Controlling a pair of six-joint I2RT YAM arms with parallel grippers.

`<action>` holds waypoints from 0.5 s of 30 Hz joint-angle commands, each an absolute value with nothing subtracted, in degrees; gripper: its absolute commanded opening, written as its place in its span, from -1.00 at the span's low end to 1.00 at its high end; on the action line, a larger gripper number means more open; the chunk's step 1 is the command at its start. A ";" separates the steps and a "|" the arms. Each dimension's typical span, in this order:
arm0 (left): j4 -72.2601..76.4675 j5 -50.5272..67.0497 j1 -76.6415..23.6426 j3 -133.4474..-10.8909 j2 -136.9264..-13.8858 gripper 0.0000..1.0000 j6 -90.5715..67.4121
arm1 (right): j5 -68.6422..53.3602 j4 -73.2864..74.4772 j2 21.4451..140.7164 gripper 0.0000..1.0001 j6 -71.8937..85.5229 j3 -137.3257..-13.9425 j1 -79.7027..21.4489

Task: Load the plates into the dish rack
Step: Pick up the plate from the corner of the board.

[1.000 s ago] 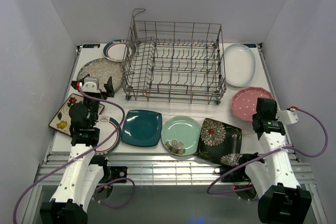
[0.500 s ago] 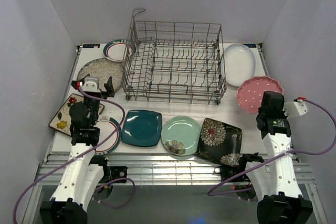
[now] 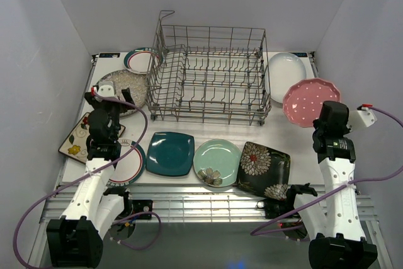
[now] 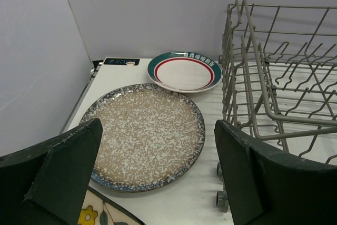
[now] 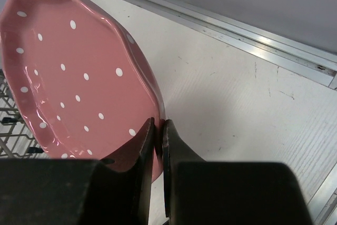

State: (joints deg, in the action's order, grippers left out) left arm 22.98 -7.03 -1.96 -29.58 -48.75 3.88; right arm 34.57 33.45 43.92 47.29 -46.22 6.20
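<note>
Pink scalloped plate [image 5: 68, 77] hung tilted near the tabletop's right edge, its rim clenched by the right gripper [image 5: 157, 126], just right of the wire dish rack [image 3: 208, 77] and beside the white oval plate [image 3: 286, 74]. Near the left edge, the left gripper [image 4: 158, 130] gaped wide at the speckled grey plate [image 4: 142, 140].

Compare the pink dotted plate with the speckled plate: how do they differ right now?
The pink plate has a scalloped rim and white dots; the speckled plate has a smooth round rim edged in dark blue. The pink plate is tilted, its rim pinched by the right end effector; the speckled plate lies flat on the table, untouched, ahead of the open left end effector. Both are outside the dish rack.
</note>
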 commanded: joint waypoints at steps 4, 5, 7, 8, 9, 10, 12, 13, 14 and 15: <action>20.13 -7.74 -1.50 -32.87 -49.04 0.96 0.53 | 31.12 20.04 44.47 -0.85 45.53 -55.19 5.71; 19.87 -7.39 -1.41 -33.05 -49.13 0.96 0.44 | 29.90 19.34 44.73 -0.85 44.83 -55.63 5.63; 19.34 -6.42 -1.06 -33.40 -49.48 0.96 0.53 | 29.01 18.81 45.44 -0.84 44.47 -56.60 5.54; 19.25 -6.24 -0.97 -33.49 -49.83 0.96 -1.21 | 28.83 18.81 45.61 -0.84 44.30 -57.04 5.45; 19.16 -6.07 -0.88 -33.49 -50.01 0.96 -1.58 | 28.74 18.90 45.96 -0.85 44.21 -57.39 5.45; 19.25 -5.89 -0.70 -33.49 -50.27 0.96 -1.84 | 28.65 18.64 45.97 -0.85 43.86 -58.00 5.45; 19.25 -5.45 -0.70 -33.57 -50.89 0.96 -2.37 | 27.87 17.76 46.23 -0.85 42.72 -58.62 5.36; 19.25 -5.19 -0.62 -33.66 -51.15 0.96 -2.46 | 27.34 17.23 46.32 -0.85 42.37 -58.97 5.36; 19.25 -5.01 -0.53 -33.84 -51.41 0.96 -2.63 | 26.03 16.70 46.75 -0.85 42.10 -59.50 5.36; 19.25 -4.66 -0.44 -33.84 -52.03 0.96 -2.81 | 25.41 16.09 47.11 -0.85 42.01 -59.85 5.27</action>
